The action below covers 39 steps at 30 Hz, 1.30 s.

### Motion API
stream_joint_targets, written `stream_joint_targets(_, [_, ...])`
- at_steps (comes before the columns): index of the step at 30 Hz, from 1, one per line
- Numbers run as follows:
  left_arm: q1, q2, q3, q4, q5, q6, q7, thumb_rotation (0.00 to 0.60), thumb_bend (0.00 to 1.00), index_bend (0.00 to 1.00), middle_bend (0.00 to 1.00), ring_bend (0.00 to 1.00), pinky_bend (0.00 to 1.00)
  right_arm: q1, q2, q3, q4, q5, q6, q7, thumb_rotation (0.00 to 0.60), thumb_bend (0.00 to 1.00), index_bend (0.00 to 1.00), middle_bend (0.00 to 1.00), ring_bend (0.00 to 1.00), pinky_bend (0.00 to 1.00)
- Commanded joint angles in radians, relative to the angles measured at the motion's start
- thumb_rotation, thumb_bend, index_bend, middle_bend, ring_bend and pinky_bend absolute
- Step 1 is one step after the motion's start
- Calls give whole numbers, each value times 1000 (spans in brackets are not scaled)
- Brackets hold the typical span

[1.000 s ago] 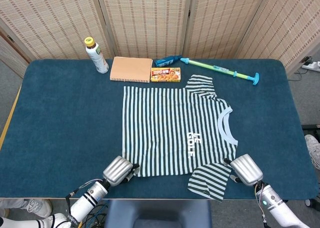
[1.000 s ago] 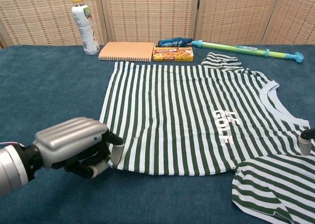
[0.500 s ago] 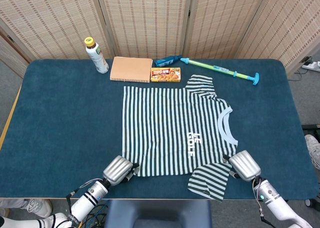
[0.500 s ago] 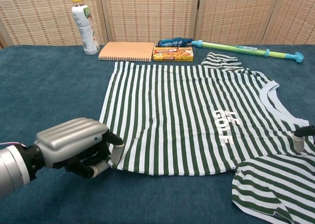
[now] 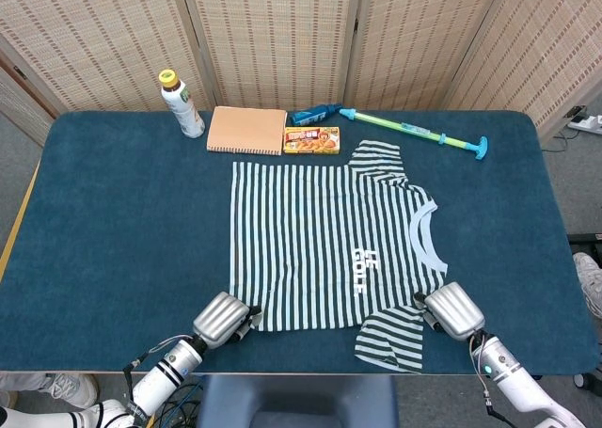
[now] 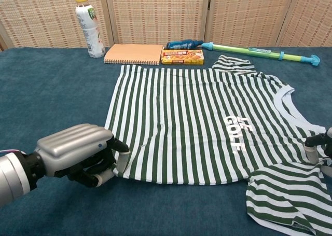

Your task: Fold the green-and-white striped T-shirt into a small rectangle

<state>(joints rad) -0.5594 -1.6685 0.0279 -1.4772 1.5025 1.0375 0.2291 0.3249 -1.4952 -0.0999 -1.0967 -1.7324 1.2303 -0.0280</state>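
**Both hands at the shirt's near edge**

T-shirt (image 5: 329, 245) lies flat mid-counter (image 5: 113, 221), collar toward the robot's right, hem toward its left. Left hand (image 6: 78, 154) sits at the shirt's near hem corner, fingers (image 6: 122, 154) curled in, tips pinching the fabric edge. Right hand (image 5: 452, 311) is at the near sleeve beside the collar; fingers (image 6: 312, 149) touch the cloth, but can't tell if they're pinching it. Behind the shirt, along its far edge: bottle (image 5: 181, 103), notebook (image 5: 247, 130), snack box (image 5: 312, 140), blue tube (image 5: 315, 116), green pump toy (image 5: 414, 133).
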Motion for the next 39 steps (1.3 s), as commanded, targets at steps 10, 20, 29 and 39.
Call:
stream_joint_targets(10, [9, 31, 7, -29, 3, 7, -74, 600, 547, 645, 918, 866, 976, -5, 20, -16, -58, -18, 49, 14, 600, 545, 679, 967, 1000, 1000])
stream_joint_targets(20, [26, 113, 20, -97, 41, 50, -169, 600, 547, 651, 918, 866, 976, -8, 65, -34, -183, -76, 119, -3, 600, 557, 708, 981, 1000, 1000])
stream_joint_targets(29, [66, 231, 65, -167, 99, 118, -248, 600, 547, 651, 918, 866, 976, -14, 101, -50, -273, -132, 176, -12, 600, 557, 713, 984, 1000, 1000])
stream_joint_targets(39, [140, 358, 121, -198, 159, 229, -327, 600, 547, 651, 918, 866, 976, -3, 120, -55, -340, -190, 206, -22, 600, 557, 716, 989, 1000, 1000])
